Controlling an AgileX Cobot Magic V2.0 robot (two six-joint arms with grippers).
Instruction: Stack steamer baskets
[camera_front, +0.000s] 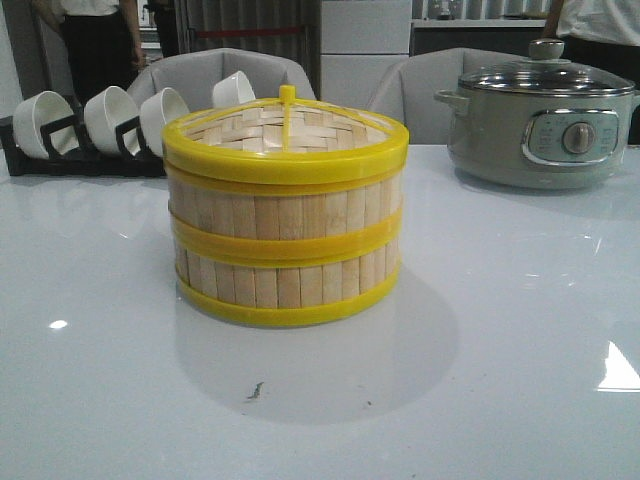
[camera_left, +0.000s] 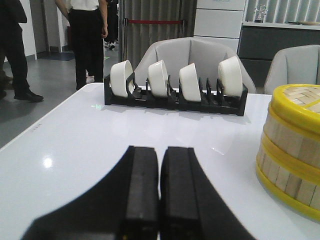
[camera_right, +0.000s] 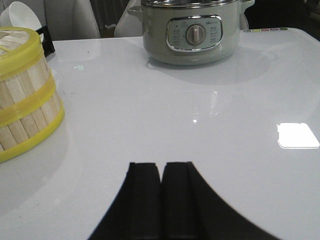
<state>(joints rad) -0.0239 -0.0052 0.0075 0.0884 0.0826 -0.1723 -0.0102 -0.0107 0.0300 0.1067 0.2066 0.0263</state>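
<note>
Two round bamboo-slat steamer baskets with yellow plastic rims (camera_front: 285, 240) stand stacked one on the other, capped by a woven bamboo lid (camera_front: 286, 130), at the centre of the glossy white surface (camera_front: 520, 330). Left claw (camera_left: 159, 190) and right claw (camera_right: 161, 200) are both closed, empty, well apart from the stack.

You're looking at a showroom or demo space dressed as a dining area. There's a glossy white table (camera_front: 520, 330) with grey padded chairs (camera_front: 215, 75) behind it, a black rack (camera_left: 175, 97) of white bowls (camera_left: 121, 78), and an electric cooker (camera_front: 545, 118) with a glass lid and a dial. Beyond, you see white drawer units (camera_left: 220, 17), grey curtains, and people standing (camera_left: 87, 35) on a bare floor.
</note>
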